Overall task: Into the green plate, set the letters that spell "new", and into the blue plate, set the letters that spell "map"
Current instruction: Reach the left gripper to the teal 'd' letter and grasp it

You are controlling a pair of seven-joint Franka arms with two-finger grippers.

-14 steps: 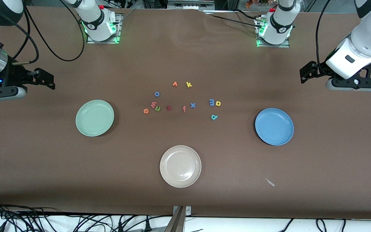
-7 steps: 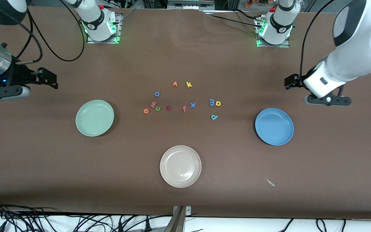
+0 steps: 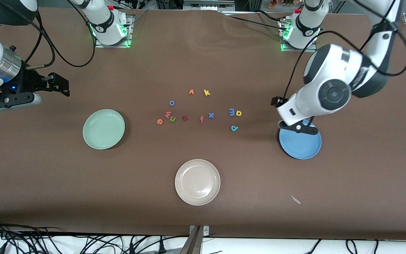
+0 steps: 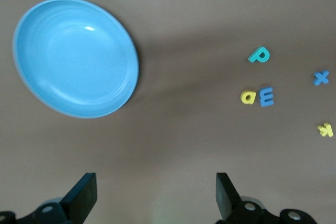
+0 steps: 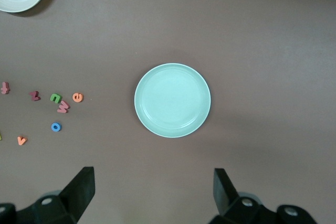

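The pale green plate [image 3: 103, 129] lies toward the right arm's end, the blue plate [image 3: 301, 145] toward the left arm's end. Between them, the orange e [image 3: 159, 121], pink w [image 3: 168, 114] and green n [image 3: 172, 119] sit together. The blue-violet m [image 3: 232, 112] and yellow a [image 3: 238, 113] lie side by side, with the teal p [image 3: 234, 128] nearer the camera. My left gripper [image 4: 156, 192] hangs open and empty over the table beside the blue plate [image 4: 76, 59]. My right gripper [image 5: 153, 190] is open and empty, high over bare table beside the green plate [image 5: 172, 100].
A cream-white plate [image 3: 197, 182] lies nearest the camera. Other loose letters lie among the task letters: dark red z [image 3: 185, 118], salmon f [image 3: 201, 119], blue x [image 3: 210, 115], blue o [image 3: 171, 103], orange v [image 3: 191, 92], yellow k [image 3: 207, 92]. A small white scrap [image 3: 295, 199] lies near the front edge.
My left arm has swung in from the table's end to the blue plate's edge. The right arm has crept slightly toward the green plate. No letter or plate has moved.
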